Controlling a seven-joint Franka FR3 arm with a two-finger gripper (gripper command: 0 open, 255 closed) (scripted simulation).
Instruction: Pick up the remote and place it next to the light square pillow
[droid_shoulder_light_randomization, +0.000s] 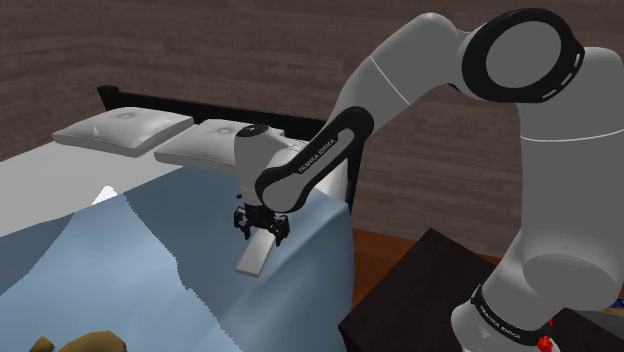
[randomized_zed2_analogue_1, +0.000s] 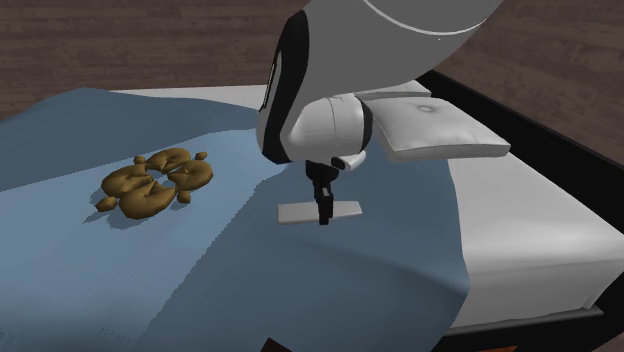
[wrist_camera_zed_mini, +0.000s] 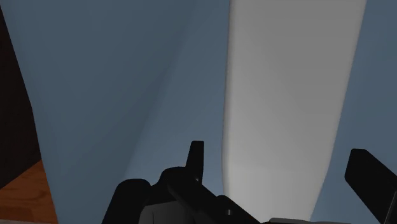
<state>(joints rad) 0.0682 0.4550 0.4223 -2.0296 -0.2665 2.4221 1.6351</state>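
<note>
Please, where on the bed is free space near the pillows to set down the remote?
Free: the blue blanket between the remote and the pillow; also the white sheet between that pillow and the bed's edge. Crowded: around the remote, where the open end effector straddles it, and by the brown plush toy.

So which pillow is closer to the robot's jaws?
The pillow on the right in the shoulder view, just behind the arm. The other pillow lies farther off along the headboard, toward that view's left.
</note>
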